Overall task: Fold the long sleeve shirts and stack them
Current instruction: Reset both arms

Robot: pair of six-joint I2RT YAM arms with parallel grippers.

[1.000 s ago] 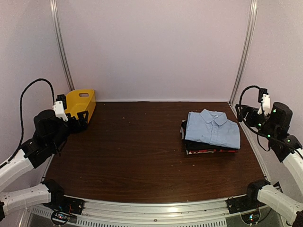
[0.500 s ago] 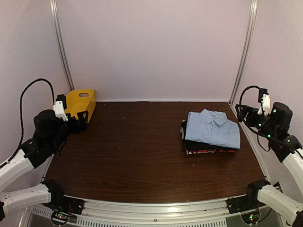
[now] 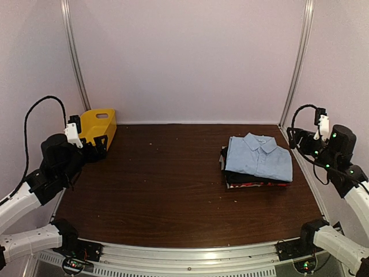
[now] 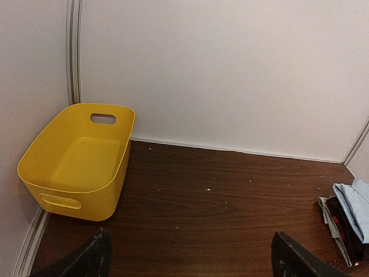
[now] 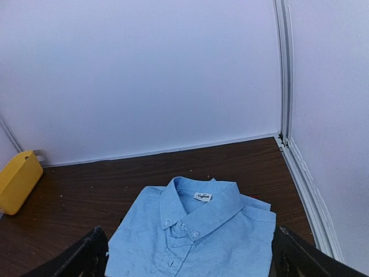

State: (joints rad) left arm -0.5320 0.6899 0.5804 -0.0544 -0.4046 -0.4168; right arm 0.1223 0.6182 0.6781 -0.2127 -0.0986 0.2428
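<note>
Left end effector point(image 3: 99, 148) of mine hangs at the left edge of the counter point(image 3: 173, 190), fingers spread wide with nothing between them, just beside the one yellow basket point(image 3: 98, 126) in the far left corner. My right end effector point(image 3: 293, 138) hovers at the right edge, equally wide and unladen. One stack of long sleeve shirts point(image 3: 256, 167) lies on the right half, near the right rail. I count three: light blue shirt point(image 3: 259, 156) on top, black shirt point(image 3: 245, 181) beneath, red-edged shirt point(image 3: 262, 185) lowest. Broad bare wood runs between basket and stack.
</note>
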